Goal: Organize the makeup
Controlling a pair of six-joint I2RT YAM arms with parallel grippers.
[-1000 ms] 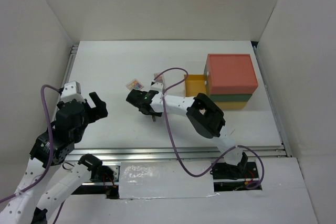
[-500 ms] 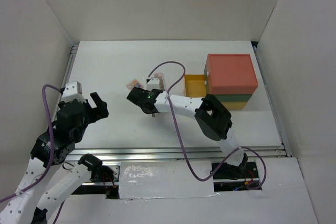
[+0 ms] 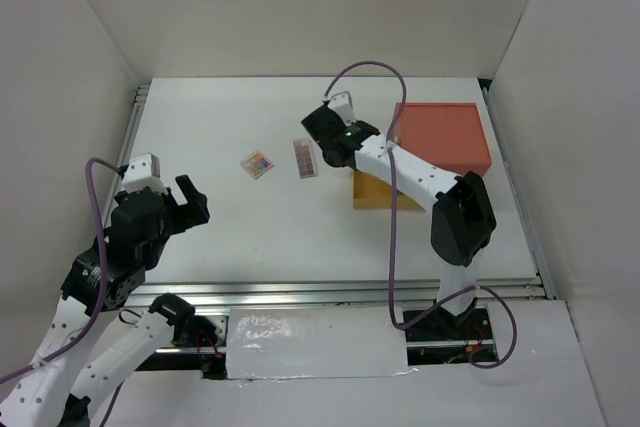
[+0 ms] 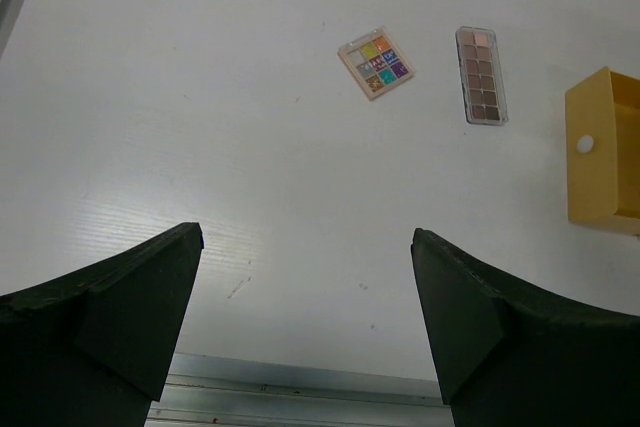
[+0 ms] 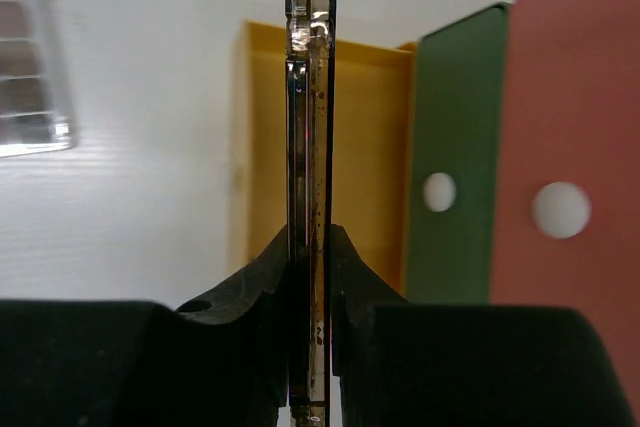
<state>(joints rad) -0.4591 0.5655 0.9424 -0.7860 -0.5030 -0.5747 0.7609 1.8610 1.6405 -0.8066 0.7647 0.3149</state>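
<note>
Pinching a thin palette edge-on, the right gripper could let it twist or slip short of the yellow drawer. The left gripper is spread wide, empty.

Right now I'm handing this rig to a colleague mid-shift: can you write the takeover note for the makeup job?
Left end effector: open, empty, above the table.
Right end effector: shut on a thin clear palette, held edge-on near the open yellow drawer.
On the table: square multicolour palette and long neutral palette, apart.
Done: nothing seen stowed; drawer's inside is unclear.
Left: stow the held palette, then probably those two.
</note>
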